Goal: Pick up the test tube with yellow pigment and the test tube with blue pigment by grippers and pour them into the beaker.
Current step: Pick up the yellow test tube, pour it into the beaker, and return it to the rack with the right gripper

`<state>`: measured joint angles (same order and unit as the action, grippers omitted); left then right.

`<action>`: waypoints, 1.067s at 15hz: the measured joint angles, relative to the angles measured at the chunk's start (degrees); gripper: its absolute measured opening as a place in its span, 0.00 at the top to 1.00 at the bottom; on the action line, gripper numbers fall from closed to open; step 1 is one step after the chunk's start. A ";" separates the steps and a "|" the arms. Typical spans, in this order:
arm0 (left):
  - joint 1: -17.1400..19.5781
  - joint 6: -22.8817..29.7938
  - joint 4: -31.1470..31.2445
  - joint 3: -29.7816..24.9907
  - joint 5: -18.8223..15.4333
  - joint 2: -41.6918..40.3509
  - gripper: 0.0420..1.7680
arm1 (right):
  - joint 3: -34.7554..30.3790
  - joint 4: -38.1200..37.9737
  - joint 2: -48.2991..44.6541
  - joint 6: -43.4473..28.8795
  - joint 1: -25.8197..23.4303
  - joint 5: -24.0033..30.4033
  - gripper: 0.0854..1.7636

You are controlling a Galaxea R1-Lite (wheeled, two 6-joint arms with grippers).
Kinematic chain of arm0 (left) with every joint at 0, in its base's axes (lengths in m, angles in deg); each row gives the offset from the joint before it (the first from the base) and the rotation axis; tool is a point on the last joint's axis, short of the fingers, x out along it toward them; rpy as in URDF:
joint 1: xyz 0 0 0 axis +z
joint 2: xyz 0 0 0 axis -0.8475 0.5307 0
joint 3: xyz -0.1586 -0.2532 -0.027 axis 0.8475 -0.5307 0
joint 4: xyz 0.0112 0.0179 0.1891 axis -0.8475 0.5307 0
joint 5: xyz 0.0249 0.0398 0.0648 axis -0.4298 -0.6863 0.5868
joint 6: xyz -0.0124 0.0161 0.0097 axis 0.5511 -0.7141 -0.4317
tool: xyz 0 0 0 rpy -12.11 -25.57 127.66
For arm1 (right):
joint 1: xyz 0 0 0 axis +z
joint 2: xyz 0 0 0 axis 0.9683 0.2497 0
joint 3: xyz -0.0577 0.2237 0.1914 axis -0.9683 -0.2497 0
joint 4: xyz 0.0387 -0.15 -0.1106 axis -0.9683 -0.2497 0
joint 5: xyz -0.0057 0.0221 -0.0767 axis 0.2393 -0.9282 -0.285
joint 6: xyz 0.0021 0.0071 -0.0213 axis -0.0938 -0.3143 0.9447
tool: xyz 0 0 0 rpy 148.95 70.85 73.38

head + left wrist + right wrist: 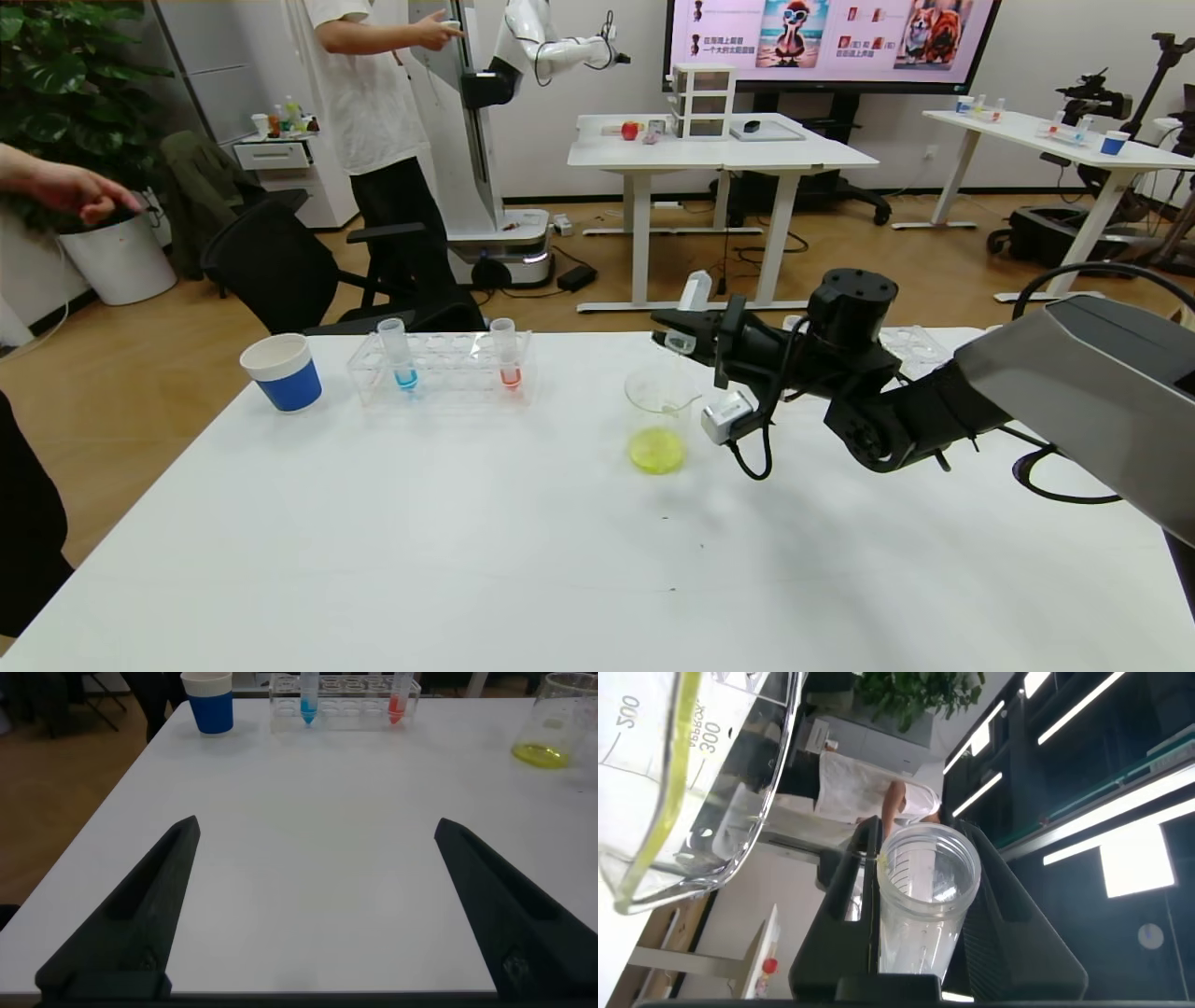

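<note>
Head view: right gripper (674, 329) fingers clamp tipped yellow tube (688, 313), emptied into beaker (659, 422); blue tube (400, 353) at ten o'clock waits; left gripper (313, 905) fingers apart.

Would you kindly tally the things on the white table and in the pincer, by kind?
Test tubes: 4 (blue, red, one behind right arm, emptied one in right pincer)
Beaker: 1
Paper cups: 2
Tube racks: 2
Total: 9

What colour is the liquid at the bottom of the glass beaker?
Yellow-green liquid in the beaker, seen best in the head view.
</note>
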<state>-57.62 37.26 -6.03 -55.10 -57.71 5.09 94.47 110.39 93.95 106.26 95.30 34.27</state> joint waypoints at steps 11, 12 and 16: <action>0.00 -0.02 0.02 0.00 0.00 0.00 0.01 | -4.96 1.62 -10.52 -44.43 2.01 -12.32 0.75; 0.00 0.00 0.02 0.00 0.00 0.00 0.01 | -6.36 3.66 -12.02 -52.72 2.58 -16.65 0.75; -0.02 0.00 0.02 0.00 0.00 0.00 0.01 | -11.61 7.72 -15.90 -80.24 3.91 -34.74 0.75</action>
<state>-57.64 37.26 -6.01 -55.10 -57.71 5.09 82.87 118.11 78.05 26.02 99.22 -0.47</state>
